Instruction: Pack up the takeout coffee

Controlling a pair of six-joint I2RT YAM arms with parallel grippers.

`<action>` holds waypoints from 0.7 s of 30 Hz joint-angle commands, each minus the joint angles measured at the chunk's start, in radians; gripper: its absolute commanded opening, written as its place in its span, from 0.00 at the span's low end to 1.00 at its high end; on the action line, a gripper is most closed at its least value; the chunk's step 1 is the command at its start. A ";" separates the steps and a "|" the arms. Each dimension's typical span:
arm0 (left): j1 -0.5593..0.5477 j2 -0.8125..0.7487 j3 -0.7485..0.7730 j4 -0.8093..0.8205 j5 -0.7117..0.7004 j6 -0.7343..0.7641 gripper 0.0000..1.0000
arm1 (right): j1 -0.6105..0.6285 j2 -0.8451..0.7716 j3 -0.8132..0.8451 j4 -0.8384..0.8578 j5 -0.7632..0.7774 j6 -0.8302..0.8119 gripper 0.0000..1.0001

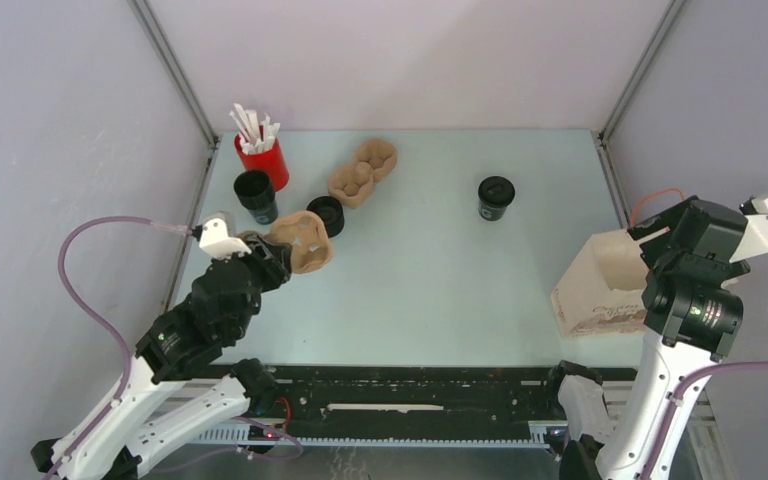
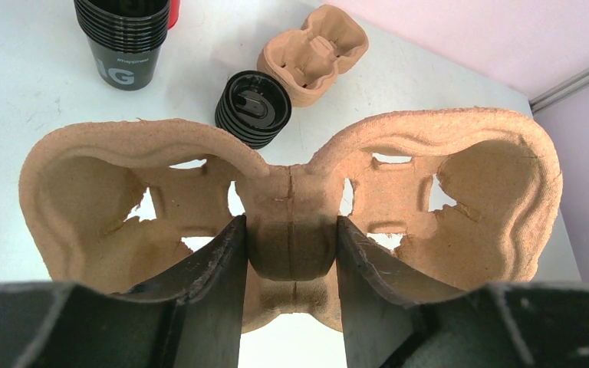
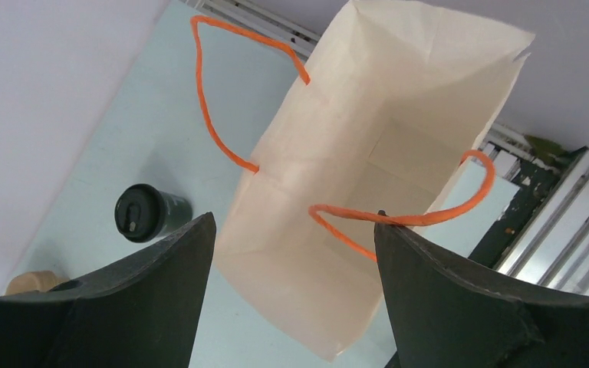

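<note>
The takeout coffee (image 1: 496, 197) is a small black lidded cup standing alone at the back of the table, and it also shows as the cup (image 3: 149, 213) left of the bag. The brown paper bag (image 1: 600, 285) stands at the right with its mouth open. My right gripper (image 3: 291, 222) hovers open over the bag's mouth (image 3: 368, 176). An orange handle (image 3: 429, 218) lies across one fingertip. My left gripper (image 2: 291, 230) is shut on the middle ridge of a brown pulp cup carrier (image 2: 291, 192). That carrier (image 1: 305, 240) is held up above the left of the table.
A red cup of white sticks (image 1: 263, 155), a stack of black cups (image 1: 256, 195) and a stack of black lids (image 1: 326, 215) crowd the back left. More pulp carriers (image 1: 363, 172) lie beside them. Enclosure walls close in on both sides.
</note>
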 commanded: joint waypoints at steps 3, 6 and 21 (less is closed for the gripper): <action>0.003 -0.044 -0.021 0.040 0.002 0.029 0.40 | -0.029 -0.020 -0.075 0.066 0.008 0.106 0.84; 0.004 -0.063 -0.025 0.034 0.001 0.040 0.40 | -0.035 -0.029 -0.123 0.145 0.034 0.109 0.83; 0.003 -0.124 -0.011 -0.010 -0.023 0.060 0.41 | -0.042 0.017 -0.226 0.422 0.082 0.004 0.12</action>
